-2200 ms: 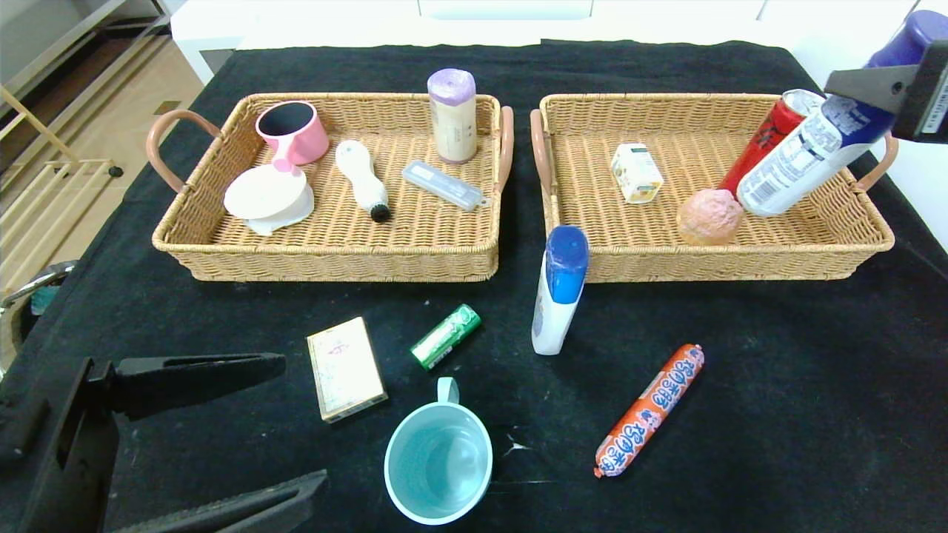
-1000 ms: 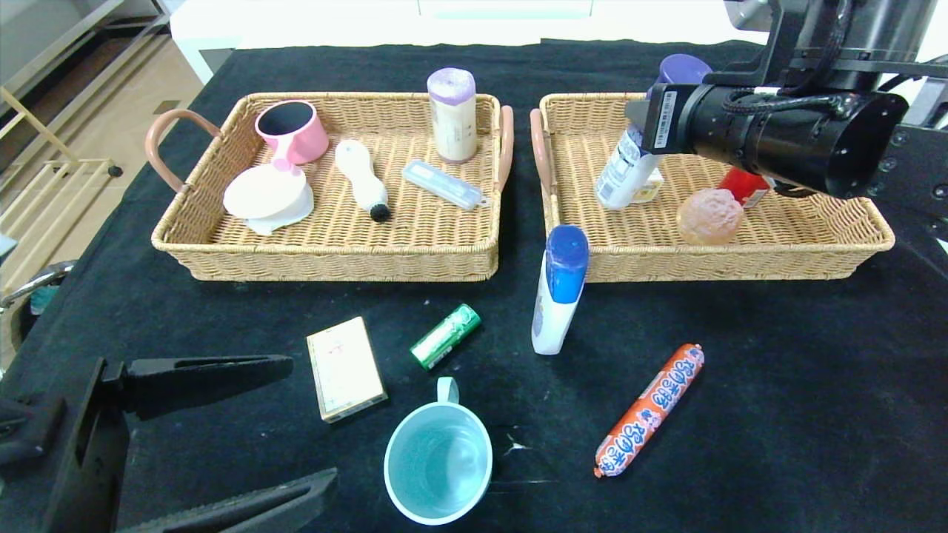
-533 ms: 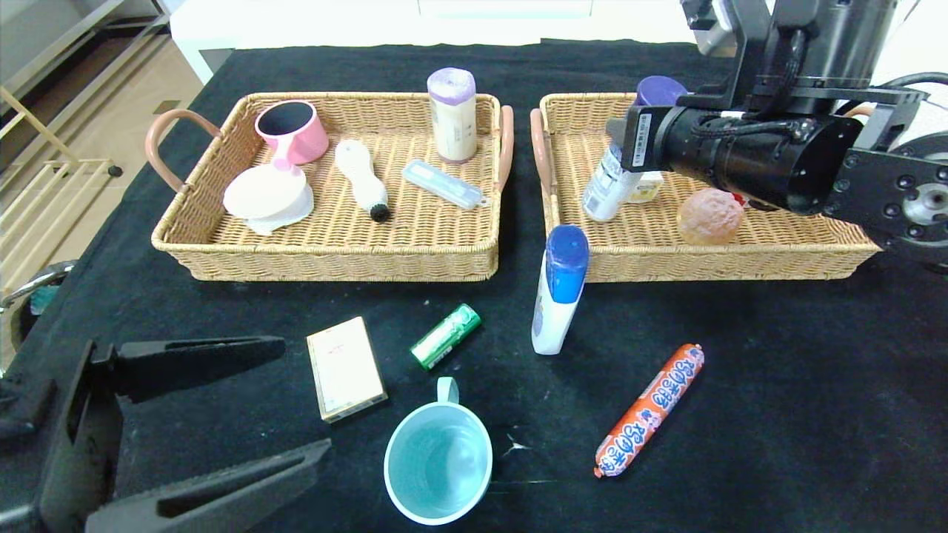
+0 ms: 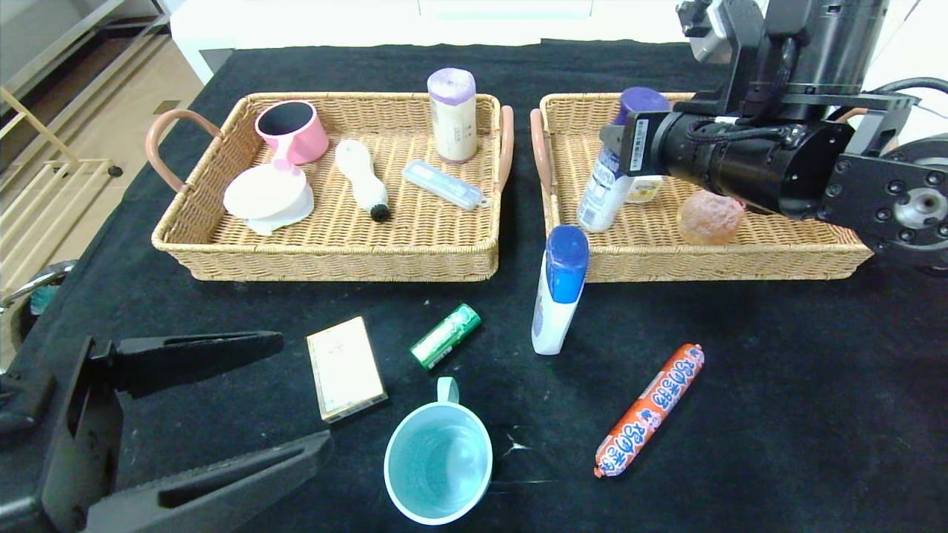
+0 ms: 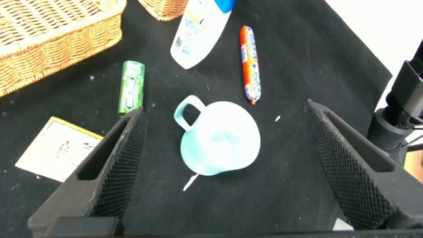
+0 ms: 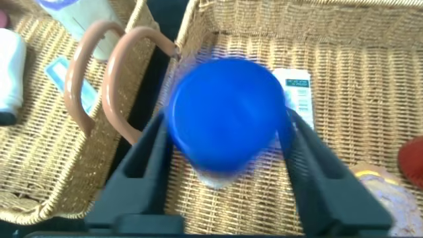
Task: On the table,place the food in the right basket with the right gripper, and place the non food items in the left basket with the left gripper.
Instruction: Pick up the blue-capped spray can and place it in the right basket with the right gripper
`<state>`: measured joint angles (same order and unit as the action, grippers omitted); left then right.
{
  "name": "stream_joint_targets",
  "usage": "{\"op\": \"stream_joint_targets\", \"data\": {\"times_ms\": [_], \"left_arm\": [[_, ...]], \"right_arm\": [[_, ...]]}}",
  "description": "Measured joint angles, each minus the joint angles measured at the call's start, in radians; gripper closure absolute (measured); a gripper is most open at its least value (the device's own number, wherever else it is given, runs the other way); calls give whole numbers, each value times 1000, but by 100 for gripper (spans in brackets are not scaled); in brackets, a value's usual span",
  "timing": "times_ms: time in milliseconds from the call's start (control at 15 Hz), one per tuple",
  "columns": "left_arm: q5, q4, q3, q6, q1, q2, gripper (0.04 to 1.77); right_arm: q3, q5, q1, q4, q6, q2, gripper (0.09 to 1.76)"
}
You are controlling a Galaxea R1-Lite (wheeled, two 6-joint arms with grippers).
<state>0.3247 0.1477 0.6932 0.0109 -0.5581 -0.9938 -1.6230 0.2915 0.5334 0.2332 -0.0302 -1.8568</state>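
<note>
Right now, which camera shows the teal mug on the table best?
The left wrist view: the teal mug lies centred between the open left gripper fingers, handle and rim unobstructed. The head view also shows the whole mug, near its lower edge, beside the cloth's front. The right wrist view does not show it.

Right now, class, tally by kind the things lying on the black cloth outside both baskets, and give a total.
Mugs: 1, the teal mug
Bottles: 1, the blue-capped white bottle
Sausages: 1, the orange sausage
Tubes: 1, the green tube
Boxes: 1, the cream box
Total: 5
</note>
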Motion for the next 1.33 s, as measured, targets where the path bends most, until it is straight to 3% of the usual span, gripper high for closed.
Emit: {"op": "stream_joint_targets", "data": {"times_ms": [333,800,1067,1333], "left_arm": [[0,0,0,-1,0,1,9],[0,-1,0,-4,-2,1,9],[-1,-3,0,-8,-3,0,9],[-2,-2,1,-9,-3,0,9]], "right_arm": [[17,1,1,-9,1,15,44],[151,0,15,-100,4,181,26],[198,0,15,-301,-25,306,21],[203,-1,22,-521,-177,387,18]]}}
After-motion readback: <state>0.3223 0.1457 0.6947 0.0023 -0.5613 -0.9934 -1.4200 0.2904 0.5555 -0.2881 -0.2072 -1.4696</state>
